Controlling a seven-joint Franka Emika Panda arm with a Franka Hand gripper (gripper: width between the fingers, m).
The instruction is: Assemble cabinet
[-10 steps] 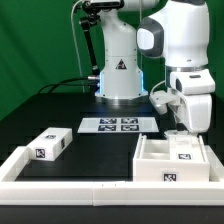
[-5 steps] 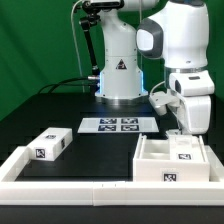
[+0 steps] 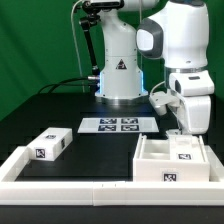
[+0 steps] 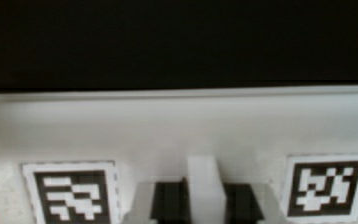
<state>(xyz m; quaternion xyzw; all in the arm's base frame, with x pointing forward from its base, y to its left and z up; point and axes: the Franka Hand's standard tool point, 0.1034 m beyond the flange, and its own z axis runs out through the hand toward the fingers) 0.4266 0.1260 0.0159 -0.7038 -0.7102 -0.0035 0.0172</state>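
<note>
The cabinet [image 3: 170,160], a white open box with square tags, stands at the front on the exterior view's right. My gripper [image 3: 184,131] hangs straight down at its far wall. In the wrist view the picture is blurred and very close. A white panel of the cabinet [image 4: 176,120] fills the lower part of the frame, with one tag on each side. My gripper [image 4: 204,192] shows as two dark fingers [image 4: 165,198] pressed against a thin upright white edge of the cabinet between them. A loose white panel piece [image 3: 50,144] with tags lies at the front on the exterior view's left.
The marker board [image 3: 117,125] lies flat in the middle of the black table, before the robot's base [image 3: 119,80]. A white rail frame [image 3: 40,182] edges the table's front and sides. A green curtain is behind.
</note>
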